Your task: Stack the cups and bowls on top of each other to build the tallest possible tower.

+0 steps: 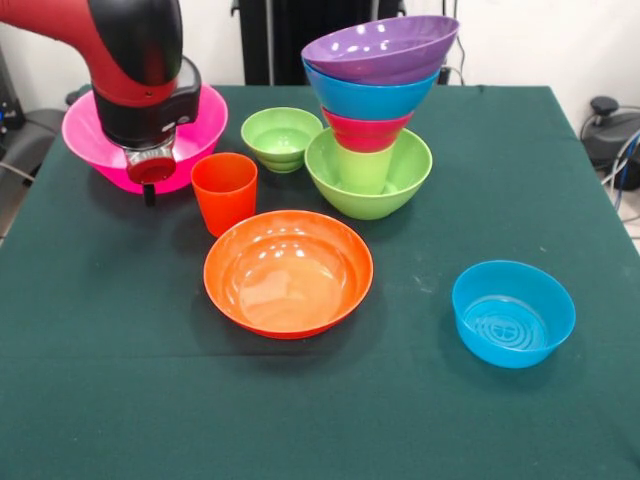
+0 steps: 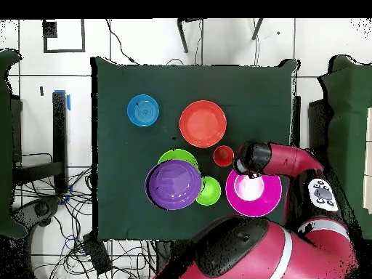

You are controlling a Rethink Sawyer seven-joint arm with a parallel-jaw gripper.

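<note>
The tower (image 1: 375, 100) stands at the back middle. Its base is a green bowl (image 1: 400, 185) holding a lime cup (image 1: 364, 166), with red (image 1: 365, 131), blue (image 1: 372, 97) and purple (image 1: 382, 46) bowls above, leaning slightly. In the overhead view the purple bowl (image 2: 173, 184) hides most of the stack. My gripper (image 1: 150, 185) hangs over the front rim of the pink bowl (image 1: 200, 125), just left of the orange cup (image 1: 224, 192). The gripper (image 2: 251, 173) holds nothing that I can see.
A small green bowl (image 1: 281, 137) sits between the pink bowl and the tower. A wide orange bowl (image 1: 288, 270) lies in the middle and a small blue bowl (image 1: 513, 313) at the front right. The dark green cloth (image 1: 120, 400) covers the table.
</note>
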